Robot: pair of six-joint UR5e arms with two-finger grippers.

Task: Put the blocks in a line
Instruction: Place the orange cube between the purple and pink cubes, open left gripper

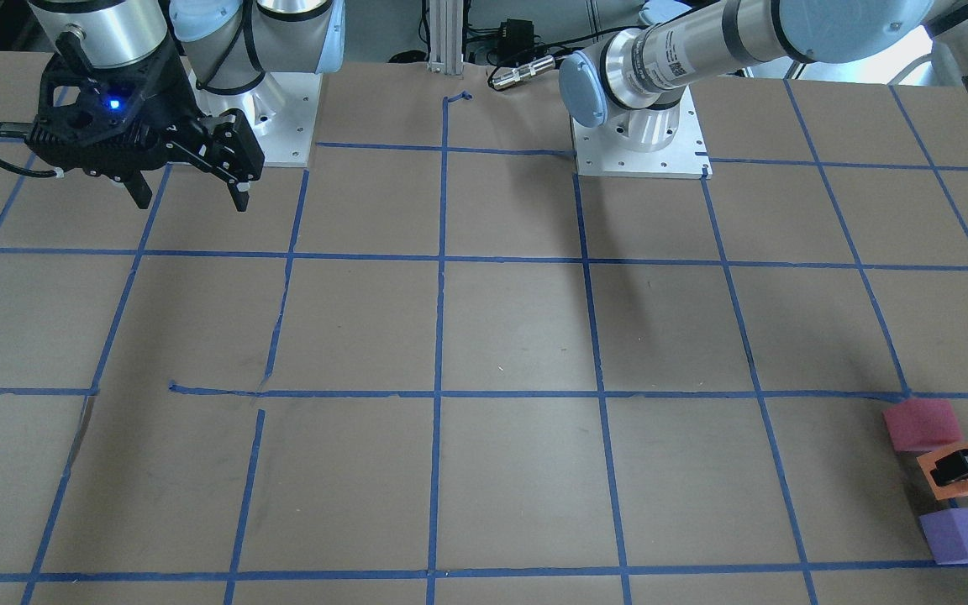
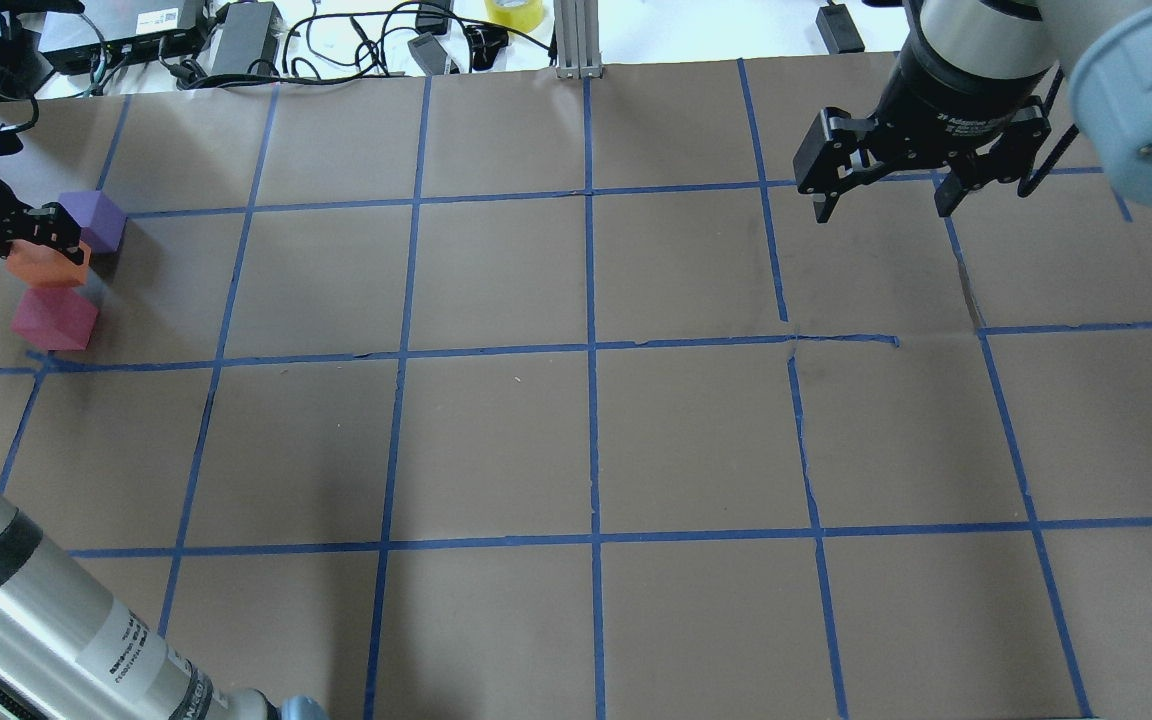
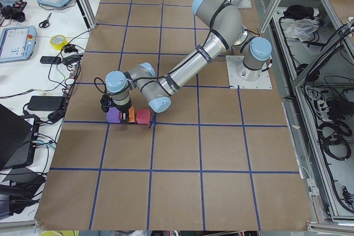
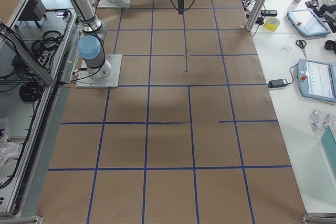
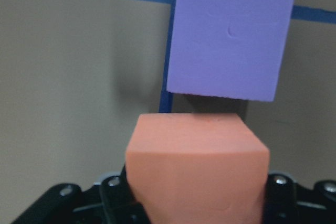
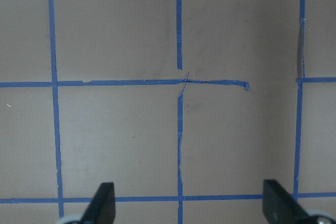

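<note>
Orange block (image 2: 46,268) clamped in left gripper (image 2: 44,238) fingers (image 1: 967,463), between purple block (image 2: 96,218) and pinkish-red block (image 2: 54,320), near table (image 2: 496,440) edge, right gripper (image 2: 881,210) fingers (image 2: 821,205) spread wide, well apart from blocks

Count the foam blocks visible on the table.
3, in a row on the robot's left: purple block farthest from the robot, orange block in the middle, in the left gripper, pinkish-red block nearest. None appears hidden.

Brown table (image 2: 496,450), blue tape grid (image 2: 593,440); cluttered side bench (image 3: 22,81).
</note>
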